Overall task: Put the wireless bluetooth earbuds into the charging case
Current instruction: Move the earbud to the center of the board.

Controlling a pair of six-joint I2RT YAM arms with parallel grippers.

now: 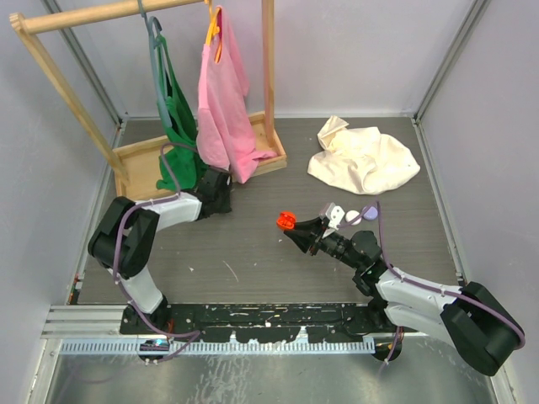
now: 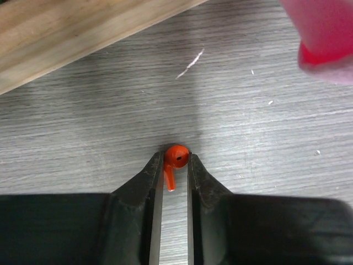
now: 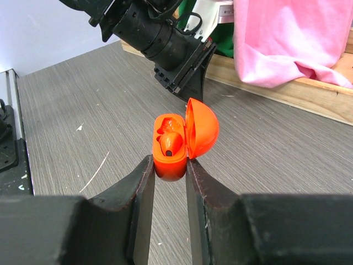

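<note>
Beside the pale wooden rack base (image 2: 66,38) on your left, the left fingers (image 2: 156,170) are pinched together on the small red-orange plastic earbud (image 2: 177,157). Its round head is caught between the 2 tips and its short stem points back into the gap. The bud lies low on the grey wood-grain desk (image 2: 265,127).

The step in hand looks like lifting it. Raise it straight and slowly, since only the head is held and it could roll out, and keep clear of the hanging pink cloth (image 2: 325,33).

Further right, the right fingers (image 3: 144,172) are clamped on the glossy orange rounded charging case (image 3: 170,163), its hinged lid (image 3: 202,128) open. 1 orange earbud (image 3: 170,142) sits in a well. Whether the other well is free is hard to tell, so check before lowering the bud stem-first.
</note>
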